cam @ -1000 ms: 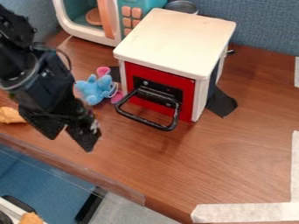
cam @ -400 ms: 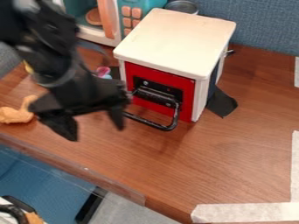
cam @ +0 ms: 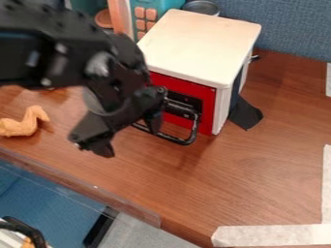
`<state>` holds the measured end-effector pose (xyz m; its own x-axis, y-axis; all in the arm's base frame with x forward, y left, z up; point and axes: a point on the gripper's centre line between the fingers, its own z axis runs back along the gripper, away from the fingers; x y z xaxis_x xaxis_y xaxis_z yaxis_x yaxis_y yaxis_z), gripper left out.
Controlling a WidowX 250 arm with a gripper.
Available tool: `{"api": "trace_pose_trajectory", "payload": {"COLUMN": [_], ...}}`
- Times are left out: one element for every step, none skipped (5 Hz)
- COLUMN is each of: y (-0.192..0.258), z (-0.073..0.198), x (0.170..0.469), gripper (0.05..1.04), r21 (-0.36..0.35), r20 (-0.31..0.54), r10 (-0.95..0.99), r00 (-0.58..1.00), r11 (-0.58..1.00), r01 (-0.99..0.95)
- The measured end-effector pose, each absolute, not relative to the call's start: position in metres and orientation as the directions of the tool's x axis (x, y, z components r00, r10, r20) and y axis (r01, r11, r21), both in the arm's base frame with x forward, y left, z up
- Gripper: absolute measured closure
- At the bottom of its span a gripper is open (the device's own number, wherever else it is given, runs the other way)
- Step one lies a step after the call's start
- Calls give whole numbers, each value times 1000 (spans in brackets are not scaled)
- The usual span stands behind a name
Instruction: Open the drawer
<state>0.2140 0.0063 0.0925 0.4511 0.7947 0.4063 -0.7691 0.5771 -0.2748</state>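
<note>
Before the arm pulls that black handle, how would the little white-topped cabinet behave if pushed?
The cabinet would probably slide rather than tip, being squat and boxy. It looks rigid, with flat, straight-edged panels. What looks like black tape lies against its side on the table, so it may resist.

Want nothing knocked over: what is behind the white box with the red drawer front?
Past the white box shows part of a round grey metal can, before a blue fabric panel. The box hides the can's base and the tabletop there.
</note>
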Motion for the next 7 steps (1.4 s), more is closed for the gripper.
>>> {"api": "trace_pose_trajectory", "payload": {"y": [9, 14, 17, 19, 20, 20, 20], "z": [91, 86, 86, 84, 76, 60, 48], "x": [225, 232, 241, 252, 262, 266, 268], "gripper": [85, 85, 85, 85, 85, 85, 85], "r21": [-344, -368, -386, -394, -389, -370, -351], "r20": [416, 396, 384, 369, 345, 323, 314], "r10": [843, 867, 882, 893, 907, 915, 919], "r00": [340, 303, 274, 256, 242, 241, 237], "r11": [493, 452, 423, 400, 373, 357, 344], "r01": [-799, -812, -820, -828, -842, -858, -871]}}
